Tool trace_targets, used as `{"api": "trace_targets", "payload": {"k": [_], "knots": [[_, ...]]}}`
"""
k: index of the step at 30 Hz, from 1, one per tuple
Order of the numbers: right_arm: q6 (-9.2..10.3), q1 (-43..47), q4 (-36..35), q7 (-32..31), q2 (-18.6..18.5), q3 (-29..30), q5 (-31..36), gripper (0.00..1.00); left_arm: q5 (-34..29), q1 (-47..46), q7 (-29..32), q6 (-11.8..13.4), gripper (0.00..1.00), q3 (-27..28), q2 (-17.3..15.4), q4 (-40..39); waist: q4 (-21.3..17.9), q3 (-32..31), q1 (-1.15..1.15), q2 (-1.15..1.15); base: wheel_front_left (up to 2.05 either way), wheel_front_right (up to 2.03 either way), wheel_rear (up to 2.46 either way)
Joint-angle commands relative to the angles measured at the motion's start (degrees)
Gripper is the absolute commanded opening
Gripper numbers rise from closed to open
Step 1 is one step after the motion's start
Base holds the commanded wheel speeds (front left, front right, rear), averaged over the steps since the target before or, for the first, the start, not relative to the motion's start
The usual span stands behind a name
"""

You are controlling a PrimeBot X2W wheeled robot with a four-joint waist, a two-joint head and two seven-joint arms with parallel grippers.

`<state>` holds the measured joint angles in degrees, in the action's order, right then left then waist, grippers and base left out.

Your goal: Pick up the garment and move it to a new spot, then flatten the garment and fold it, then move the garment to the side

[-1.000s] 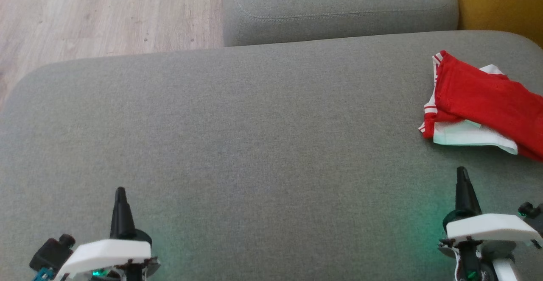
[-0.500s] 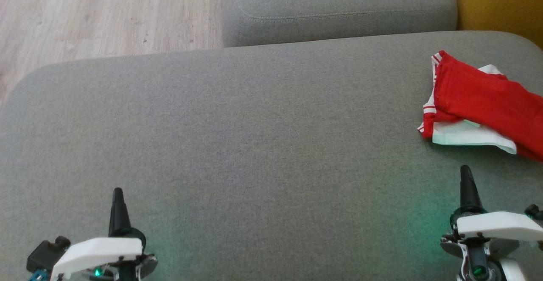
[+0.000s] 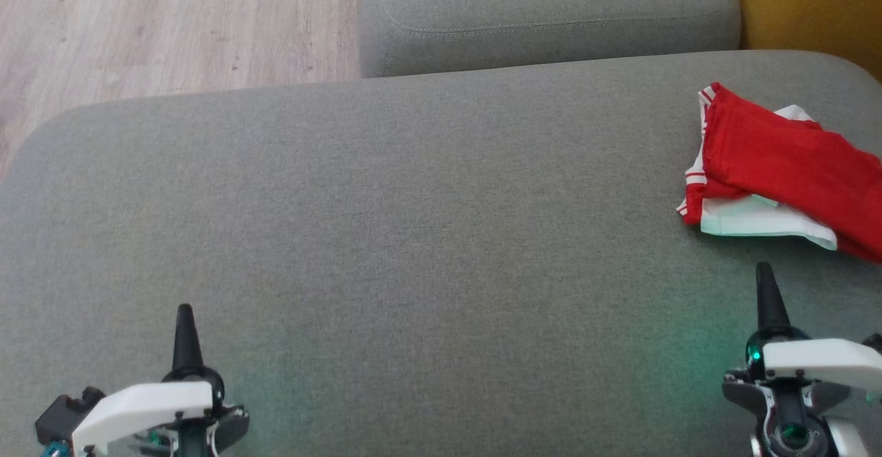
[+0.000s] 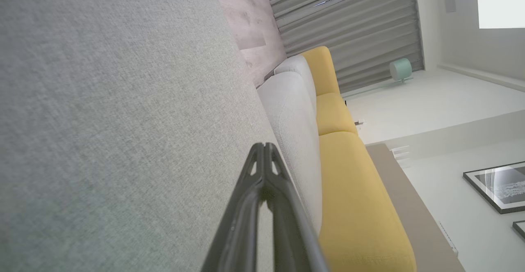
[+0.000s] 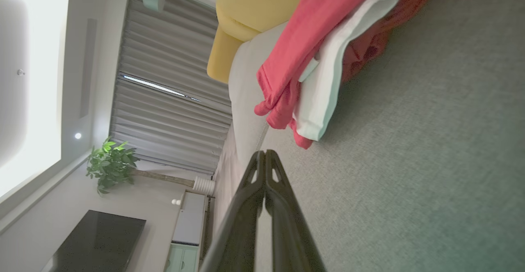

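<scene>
The garment (image 3: 785, 167) is red with white panels and striped trim, folded into a loose bundle at the far right of the grey cushion (image 3: 413, 202), running off the head view's right edge. In the right wrist view the garment (image 5: 316, 62) lies just beyond my fingertips. My right gripper (image 3: 763, 269) (image 5: 265, 153) is shut and empty, a short way in front of the garment, apart from it. At the lower left, far from the garment, my left gripper (image 3: 184, 309) (image 4: 264, 145) is shut and empty over bare cushion.
A second grey cushion (image 3: 544, 16) lies beyond the first. Wooden floor (image 3: 172, 23) shows at the upper left, past the cushion's rounded edge. A yellow sofa (image 3: 813, 2) (image 4: 352, 206) stands at the upper right.
Both grippers have barely moved, the left one shifting slightly left, the right one drifting slightly right. The garment lies where it was; the camera shifted slightly.
</scene>
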<state>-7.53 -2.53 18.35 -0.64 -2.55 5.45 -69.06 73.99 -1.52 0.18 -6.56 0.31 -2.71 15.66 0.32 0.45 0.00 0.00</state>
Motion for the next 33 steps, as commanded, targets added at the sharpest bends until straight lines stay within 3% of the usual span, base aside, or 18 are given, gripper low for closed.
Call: {"api": "trace_targets", "payload": {"k": [1, 33], "knots": [[0.03, -3.1, -2.3, -0.5, -0.3, -0.7, -1.8, 0.00, 1.4, -3.3, 0.6, -0.4, 0.00, 2.2, -0.4, -1.7, 0.0, 0.0, 0.00, 0.00, 0.00, 0.00, 0.00], [0.04, -3.6, -4.2, -5.6, -0.3, 1.0, -22.3, 0.00, 17.7, -4.6, 5.9, -0.9, 0.00, 5.8, -0.4, -1.6, -0.3, -0.3, 0.00, 0.00, 0.00, 0.00, 0.00]]}}
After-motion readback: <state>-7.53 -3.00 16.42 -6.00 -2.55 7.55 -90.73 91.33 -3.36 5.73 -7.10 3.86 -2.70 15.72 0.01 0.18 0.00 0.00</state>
